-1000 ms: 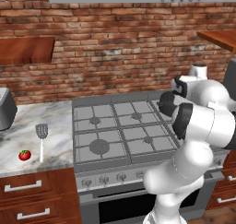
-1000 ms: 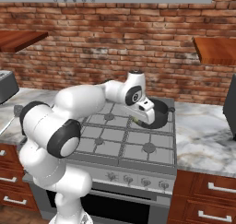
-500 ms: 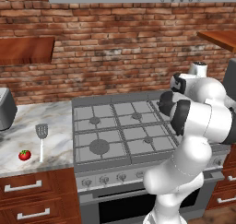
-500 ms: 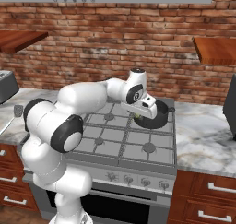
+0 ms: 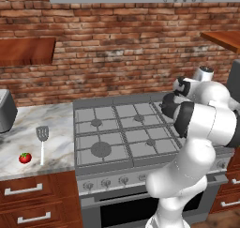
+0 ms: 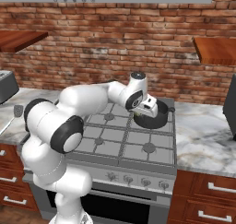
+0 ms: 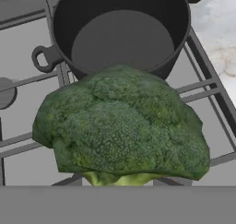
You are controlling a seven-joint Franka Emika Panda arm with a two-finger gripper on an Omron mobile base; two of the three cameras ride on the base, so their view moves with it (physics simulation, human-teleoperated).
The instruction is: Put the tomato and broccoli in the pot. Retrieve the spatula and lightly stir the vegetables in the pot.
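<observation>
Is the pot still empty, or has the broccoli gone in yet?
Empty. In the hand view the pot shows a bare dark floor, and the broccoli hangs in front of its near rim, not yet inside.

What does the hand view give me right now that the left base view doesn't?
Hand view: the broccoli sits close in front of the camera, carried at the gripper, with the pot just beyond it, its inside bare. Left base view: the tomato and the spatula lie side by side on the marble counter, left of the stove, and the arm blocks most of the pot. Shared: the grey stove grates under it all.
</observation>
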